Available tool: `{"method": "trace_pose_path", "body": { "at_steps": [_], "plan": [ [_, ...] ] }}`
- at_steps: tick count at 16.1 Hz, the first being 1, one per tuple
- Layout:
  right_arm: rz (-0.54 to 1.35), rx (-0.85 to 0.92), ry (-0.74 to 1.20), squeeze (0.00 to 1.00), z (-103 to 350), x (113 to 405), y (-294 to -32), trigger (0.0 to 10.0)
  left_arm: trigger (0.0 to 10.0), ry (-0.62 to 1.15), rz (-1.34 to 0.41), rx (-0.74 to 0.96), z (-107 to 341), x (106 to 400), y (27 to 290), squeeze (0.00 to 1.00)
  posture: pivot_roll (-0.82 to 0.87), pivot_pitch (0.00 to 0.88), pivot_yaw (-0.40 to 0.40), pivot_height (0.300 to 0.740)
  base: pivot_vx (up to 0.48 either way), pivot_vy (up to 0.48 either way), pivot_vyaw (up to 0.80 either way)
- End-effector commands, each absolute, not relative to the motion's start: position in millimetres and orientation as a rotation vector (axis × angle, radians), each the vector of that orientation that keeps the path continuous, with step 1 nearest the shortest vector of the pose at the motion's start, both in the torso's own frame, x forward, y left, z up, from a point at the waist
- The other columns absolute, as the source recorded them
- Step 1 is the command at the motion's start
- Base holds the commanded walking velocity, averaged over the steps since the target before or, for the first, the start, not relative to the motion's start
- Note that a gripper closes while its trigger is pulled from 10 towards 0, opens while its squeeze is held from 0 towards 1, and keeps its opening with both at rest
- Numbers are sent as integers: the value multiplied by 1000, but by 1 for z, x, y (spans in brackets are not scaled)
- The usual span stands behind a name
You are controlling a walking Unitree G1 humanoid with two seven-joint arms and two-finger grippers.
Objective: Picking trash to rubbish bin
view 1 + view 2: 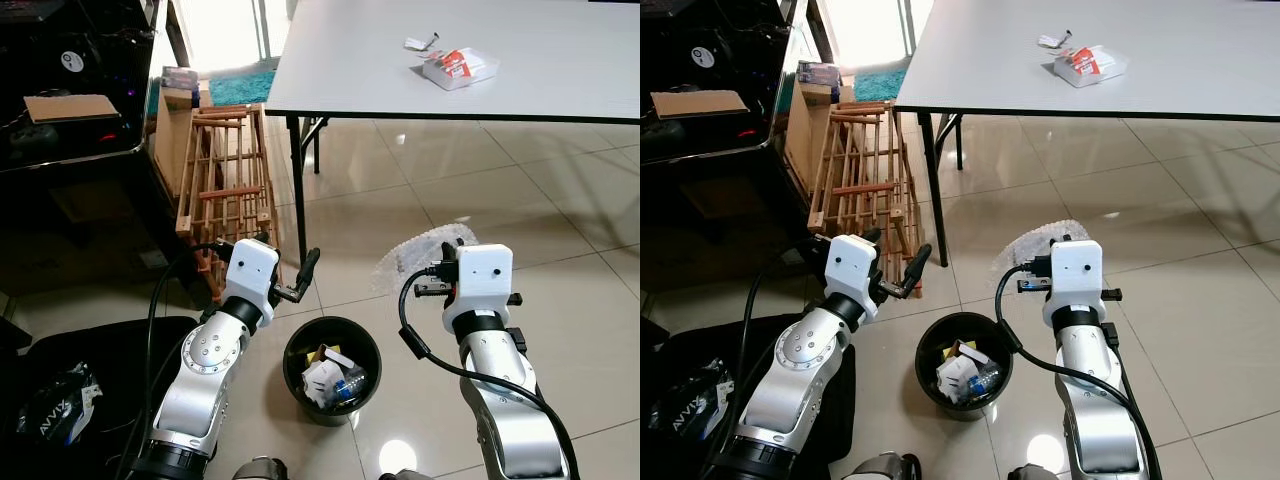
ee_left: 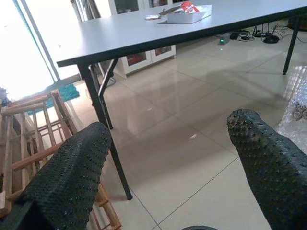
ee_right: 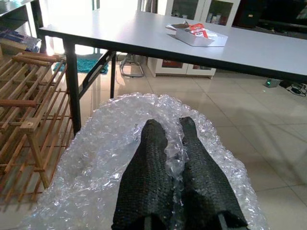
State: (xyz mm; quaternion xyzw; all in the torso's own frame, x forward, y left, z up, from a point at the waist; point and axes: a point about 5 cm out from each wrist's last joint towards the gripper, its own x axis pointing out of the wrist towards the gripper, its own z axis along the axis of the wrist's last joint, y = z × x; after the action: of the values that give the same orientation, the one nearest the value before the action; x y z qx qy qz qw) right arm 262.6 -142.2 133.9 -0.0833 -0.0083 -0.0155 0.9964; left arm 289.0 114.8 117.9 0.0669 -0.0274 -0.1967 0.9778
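Observation:
A crumpled sheet of clear bubble wrap (image 3: 91, 163) hangs in front of my right arm, above the tiled floor, and my right gripper (image 3: 168, 125) is shut on it, both black fingers pressed into the plastic. In the eye views the bubble wrap (image 1: 412, 257) pokes out beyond the white right wrist, to the right of and above the bin. The round black rubbish bin (image 1: 292, 358) stands on the floor between my two arms, with white and mixed trash (image 1: 330, 380) inside. My left gripper (image 1: 290, 262) is open with nothing in it, up and to the left of the bin.
A grey table (image 1: 380, 60) on black legs stands ahead, carrying a clear plastic box (image 1: 460, 68) with red print. A wooden rack (image 1: 225, 180) leans at the left beside a black cabinet (image 1: 70, 110). A black bag (image 1: 60, 400) lies at lower left.

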Motion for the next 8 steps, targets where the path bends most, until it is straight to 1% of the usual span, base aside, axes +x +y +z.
{"method": "trace_pose_path", "body": {
  "at_steps": [1, 8],
  "plan": [
    [-20, -158, -17, 0, 133, 263, -140, 10000, 10000, -38, -382, 148, 116, 291, 118, 0, 11, 95, 33, 740, 0, 0, 0],
    [-20, -163, -19, 0, 133, 263, -141, 10000, 10000, -35, -387, 151, 116, 291, 116, 0, 7, 90, 34, 740, 0, 0, 0]
  ]
}}
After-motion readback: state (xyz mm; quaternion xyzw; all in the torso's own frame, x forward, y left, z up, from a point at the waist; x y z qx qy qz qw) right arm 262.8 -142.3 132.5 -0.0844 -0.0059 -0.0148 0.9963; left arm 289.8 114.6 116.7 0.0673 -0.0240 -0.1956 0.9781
